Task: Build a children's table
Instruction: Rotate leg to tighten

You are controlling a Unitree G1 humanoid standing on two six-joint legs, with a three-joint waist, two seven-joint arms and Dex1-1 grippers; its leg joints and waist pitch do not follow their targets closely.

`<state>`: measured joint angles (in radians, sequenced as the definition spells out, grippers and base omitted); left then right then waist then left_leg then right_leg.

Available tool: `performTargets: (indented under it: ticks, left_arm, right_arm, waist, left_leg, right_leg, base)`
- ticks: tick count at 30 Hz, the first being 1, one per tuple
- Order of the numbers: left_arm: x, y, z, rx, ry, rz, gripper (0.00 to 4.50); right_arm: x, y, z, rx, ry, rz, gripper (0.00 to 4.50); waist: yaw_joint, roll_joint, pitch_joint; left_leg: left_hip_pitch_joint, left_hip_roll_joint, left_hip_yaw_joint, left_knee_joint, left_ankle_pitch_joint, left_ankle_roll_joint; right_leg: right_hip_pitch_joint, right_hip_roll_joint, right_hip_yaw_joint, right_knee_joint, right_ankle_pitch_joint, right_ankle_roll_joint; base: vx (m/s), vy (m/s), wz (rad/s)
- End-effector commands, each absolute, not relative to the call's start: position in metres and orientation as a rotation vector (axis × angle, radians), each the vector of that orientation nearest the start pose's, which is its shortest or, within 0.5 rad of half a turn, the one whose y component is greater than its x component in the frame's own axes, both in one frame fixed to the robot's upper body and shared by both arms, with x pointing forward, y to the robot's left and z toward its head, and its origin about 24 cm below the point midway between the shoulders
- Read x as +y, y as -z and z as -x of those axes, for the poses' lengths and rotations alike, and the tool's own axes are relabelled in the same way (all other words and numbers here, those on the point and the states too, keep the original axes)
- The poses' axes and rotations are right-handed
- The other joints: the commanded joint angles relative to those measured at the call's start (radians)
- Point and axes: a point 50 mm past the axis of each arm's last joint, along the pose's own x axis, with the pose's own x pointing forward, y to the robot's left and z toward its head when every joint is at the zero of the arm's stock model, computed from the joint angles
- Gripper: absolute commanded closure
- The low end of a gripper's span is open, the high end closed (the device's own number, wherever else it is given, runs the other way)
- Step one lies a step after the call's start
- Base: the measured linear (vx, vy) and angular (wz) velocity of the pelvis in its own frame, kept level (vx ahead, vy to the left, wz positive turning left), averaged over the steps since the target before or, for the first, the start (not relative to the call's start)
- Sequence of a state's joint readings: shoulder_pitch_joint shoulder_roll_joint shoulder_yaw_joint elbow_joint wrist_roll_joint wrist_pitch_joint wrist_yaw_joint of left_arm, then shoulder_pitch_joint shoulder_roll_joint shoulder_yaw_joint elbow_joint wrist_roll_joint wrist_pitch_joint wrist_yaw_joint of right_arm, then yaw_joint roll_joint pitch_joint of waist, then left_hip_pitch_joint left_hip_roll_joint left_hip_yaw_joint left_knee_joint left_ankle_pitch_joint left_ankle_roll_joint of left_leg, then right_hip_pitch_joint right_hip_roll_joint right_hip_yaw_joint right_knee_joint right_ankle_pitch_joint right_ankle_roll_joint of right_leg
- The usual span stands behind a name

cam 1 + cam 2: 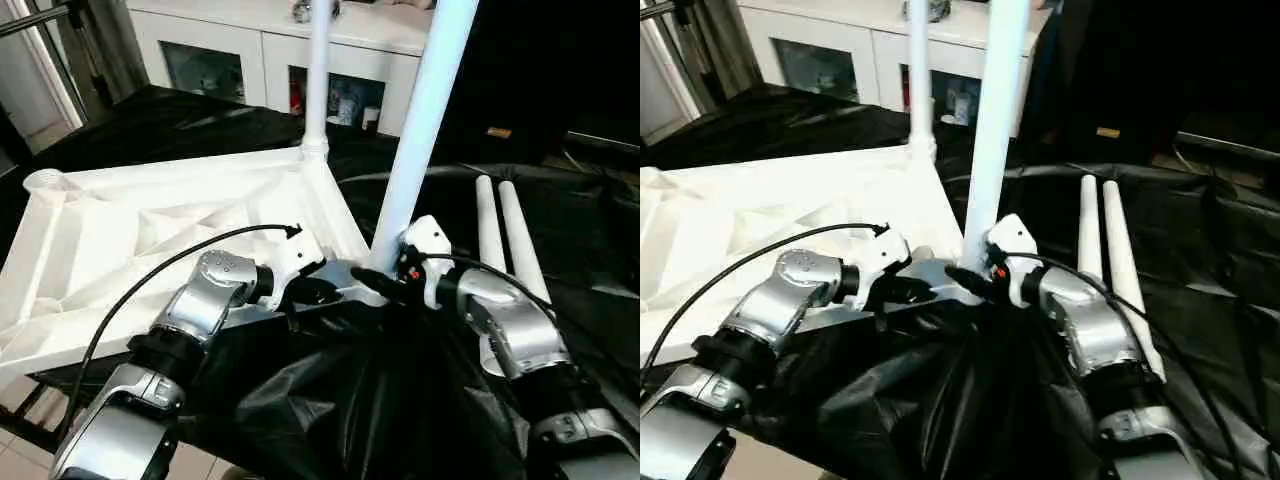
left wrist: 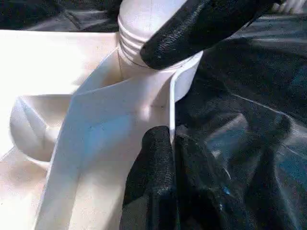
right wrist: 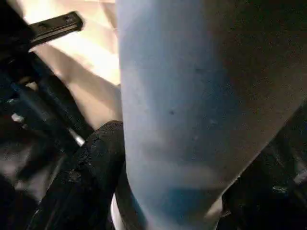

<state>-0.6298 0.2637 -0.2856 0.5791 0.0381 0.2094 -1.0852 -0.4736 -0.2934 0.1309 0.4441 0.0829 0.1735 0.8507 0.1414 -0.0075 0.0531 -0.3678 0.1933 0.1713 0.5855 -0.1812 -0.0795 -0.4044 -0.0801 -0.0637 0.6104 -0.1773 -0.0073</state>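
The white tabletop (image 1: 150,235) lies upside down, ribbed side up, on the black-draped work table. One white leg (image 1: 318,70) stands upright in its far corner socket. A second leg (image 1: 425,110) rises, slightly tilted, from the near right corner socket (image 2: 144,52). My right gripper (image 1: 385,275) is shut on this leg's base, with a finger (image 3: 81,177) pressed against the tube. My left gripper (image 1: 315,290) is shut on the tabletop's near rim (image 2: 120,120) just beside that corner, one finger (image 2: 153,177) lying against the rim wall. Two loose legs (image 1: 505,235) lie side by side on the cloth at the right.
Black cloth (image 1: 330,400) covers the work table and bunches up under my forearms. A white cabinet with glass doors (image 1: 250,55) stands behind the table. A black cable (image 1: 150,280) loops over my left forearm. The floor (image 1: 20,455) shows at the lower left.
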Motion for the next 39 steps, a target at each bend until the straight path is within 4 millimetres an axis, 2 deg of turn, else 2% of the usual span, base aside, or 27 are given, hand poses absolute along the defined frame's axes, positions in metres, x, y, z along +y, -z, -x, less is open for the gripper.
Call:
performTargets:
  ticks: [1,7,9,11,16,27,29,31,32,33,34,35,36,37,38,39]
  left_arm:
    - [0.087,-0.075,-0.322,0.304,1.355,-0.332,4.5]
    - [0.092,-0.076,-0.318,0.306,1.377,-0.329,4.5]
    - [0.093,-0.076,-0.318,0.306,1.376,-0.328,4.5]
    - [0.093,-0.077,-0.318,0.305,1.375,-0.327,4.5]
    - [0.092,-0.077,-0.318,0.304,1.372,-0.325,4.5]
    - [0.092,-0.075,-0.317,0.31,1.364,-0.323,4.5]
    - [0.09,-0.074,-0.32,0.316,1.325,-0.324,4.5]
    - [0.088,-0.073,-0.324,0.321,1.281,-0.325,4.5]
    - [0.086,-0.073,-0.327,0.324,1.251,-0.321,4.5]
    - [0.081,-0.073,-0.332,0.324,1.201,-0.319,4.5]
    - [0.076,-0.072,-0.337,0.325,1.153,-0.317,4.5]
    - [0.072,-0.072,-0.34,0.326,1.124,-0.316,4.5]
    - [0.066,-0.073,-0.345,0.323,1.078,-0.313,4.5]
    - [0.061,-0.073,-0.348,0.324,1.041,-0.302,4.5]
    - [0.056,-0.074,-0.351,0.325,1.014,-0.292,4.5]
    - [0.046,-0.076,-0.357,0.324,0.947,-0.267,4.5]
  right_arm:
    - [-0.139,-0.043,-0.311,0.344,-0.972,0.202,1.52]
    - [-0.139,-0.043,-0.308,0.341,-1.019,0.19,1.52]
    - [-0.138,-0.044,-0.308,0.34,-1.028,0.184,1.52]
    - [-0.138,-0.044,-0.308,0.342,-1.038,0.186,1.52]
    - [-0.139,-0.042,-0.308,0.361,-1.048,0.19,1.9]
    - [-0.137,-0.038,-0.303,0.374,-1.059,0.177,1.94]
    - [-0.136,-0.036,-0.303,0.381,-1.031,0.157,1.94]
    - [-0.135,-0.034,-0.305,0.381,-0.99,0.149,1.94]
    - [-0.134,-0.032,-0.306,0.384,-0.954,0.141,1.94]
    - [-0.13,-0.028,-0.308,0.394,-0.9,0.128,1.94]
    - [-0.126,-0.023,-0.309,0.404,-0.853,0.118,1.94]
    - [-0.123,-0.02,-0.309,0.411,-0.825,0.113,1.94]
    - [-0.117,-0.016,-0.31,0.421,-0.782,0.093,1.94]
    - [-0.113,-0.014,-0.311,0.428,-0.745,0.071,1.94]
    - [-0.109,-0.012,-0.312,0.435,-0.716,0.051,1.94]
    - [-0.1,-0.008,-0.315,0.449,-0.648,0.011,1.94]
  waist:
    - [-0.003,-0.009,-0.064]
    - [-0.005,-0.011,-0.062]
    - [-0.005,-0.015,-0.062]
    - [-0.005,-0.015,-0.063]
    - [-0.004,-0.015,-0.064]
    - [-0.003,-0.016,-0.063]
    - [-0.002,-0.021,-0.063]
    - [-0.003,-0.021,-0.062]
    - [-0.003,-0.02,-0.062]
    - [-0.003,-0.025,-0.06]
    - [-0.006,-0.026,-0.058]
    - [-0.004,-0.022,-0.057]
    - [-0.005,-0.025,-0.059]
    - [-0.002,-0.025,-0.058]
    - [-0.004,-0.025,-0.056]
    - [-0.003,-0.019,-0.057]
  left_leg:
    - [0.01,0.038,-0.006,-0.071,-0.183,0.043]
    - [0.009,0.038,-0.006,-0.073,-0.196,0.041]
    - [0.01,0.038,-0.006,-0.073,-0.194,0.041]
    - [0.009,0.038,-0.006,-0.073,-0.188,0.041]
    - [0.008,0.037,-0.005,-0.071,-0.174,0.045]
    - [0.008,0.037,-0.005,-0.07,-0.171,0.046]
    - [0.008,0.037,-0.005,-0.07,-0.168,0.047]
    - [0.008,0.038,-0.005,-0.072,-0.169,0.045]
    - [0.009,0.037,-0.006,-0.072,-0.177,0.041]
    - [0.009,0.036,-0.005,-0.073,-0.185,0.037]
    - [0.008,0.034,-0.004,-0.074,-0.186,0.035]
    - [0.017,0.032,-0.003,-0.074,-0.209,0.021]
    - [0.012,0.034,-0.008,-0.077,-0.212,0.01]
    - [0.019,0.033,-0.006,-0.076,-0.227,0.008]
    - [0.017,0.032,-0.006,-0.077,-0.232,0.01]
    - [0.021,0.03,-0.005,-0.077,-0.24,0.007]
  right_leg:
    - [0.051,-0.071,0.045,-0.07,-0.201,-0.206]
    - [0.049,-0.071,0.045,-0.074,-0.244,-0.197]
    - [0.048,-0.071,0.045,-0.075,-0.252,-0.193]
    - [0.048,-0.071,0.045,-0.073,-0.247,-0.192]
    - [0.049,-0.071,0.045,-0.071,-0.231,-0.195]
    - [0.049,-0.07,0.045,-0.071,-0.232,-0.193]
    - [0.049,-0.071,0.045,-0.072,-0.241,-0.19]
    - [0.048,-0.07,0.045,-0.071,-0.245,-0.188]
    - [0.047,-0.072,0.045,-0.074,-0.262,-0.184]
    - [0.047,-0.071,0.044,-0.077,-0.287,-0.175]
    - [0.044,-0.07,0.045,-0.079,-0.304,-0.17]
    - [0.037,-0.071,0.046,-0.088,-0.351,-0.159]
    - [0.045,-0.073,0.044,-0.085,-0.367,-0.151]
    - [0.037,-0.073,0.045,-0.091,-0.378,-0.144]
    - [0.038,-0.073,0.045,-0.092,-0.384,-0.141]
    - [0.034,-0.073,0.046,-0.095,-0.396,-0.138]
  base:
    - [0.0,0.0,0.0]
    - [0.0,0.0,0.0]
    - [0.0,0.0,0.0]
    - [0.0,0.0,0.0]
    - [0.0,0.0,0.0]
    - [0.0,0.0,0.0]
    - [0.0,0.0,0.0]
    - [0.0,0.0,0.0]
    - [0.0,0.0,0.0]
    - [0.0,0.0,0.0]
    - [0.0,0.0,0.0]
    - [0.0,0.0,0.0]
    - [0.0,0.0,0.0]
    - [0.0,0.0,0.0]
    - [0.0,0.0,0.0]
    - [0.0,0.0,0.0]
